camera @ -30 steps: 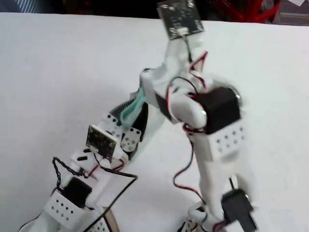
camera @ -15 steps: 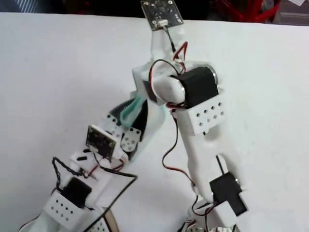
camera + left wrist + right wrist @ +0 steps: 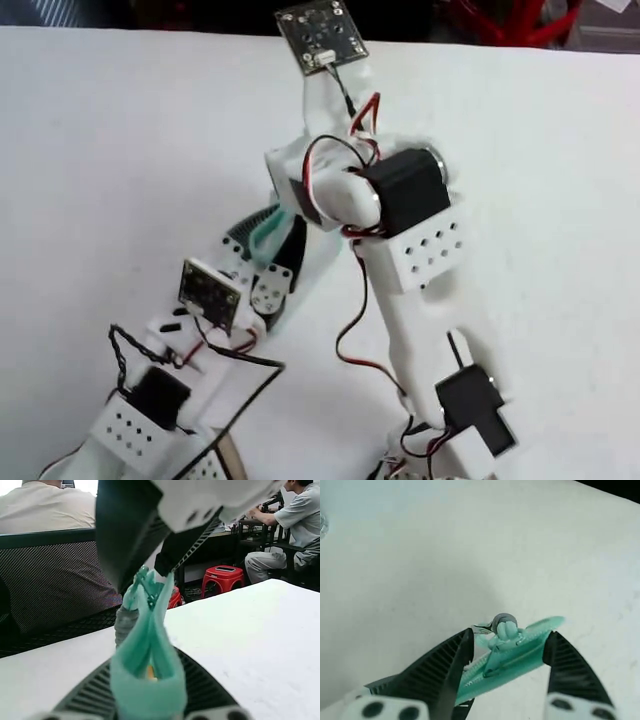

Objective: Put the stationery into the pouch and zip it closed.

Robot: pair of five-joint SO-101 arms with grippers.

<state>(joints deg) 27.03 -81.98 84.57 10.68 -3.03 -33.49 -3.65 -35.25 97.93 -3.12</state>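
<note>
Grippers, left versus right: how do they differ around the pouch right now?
The left gripper is shut on the pouch; the right gripper is open. The left gripper clamps the pouch's body, while the right gripper sits astride its zip pull, one finger on either side. Both have black ribbed fingers and meet at the same teal pouch.

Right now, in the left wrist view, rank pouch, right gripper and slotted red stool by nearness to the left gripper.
1. pouch, clamped in the left gripper.
2. right gripper, around the pouch's zipper end.
3. slotted red stool, beyond the table edge.
</note>
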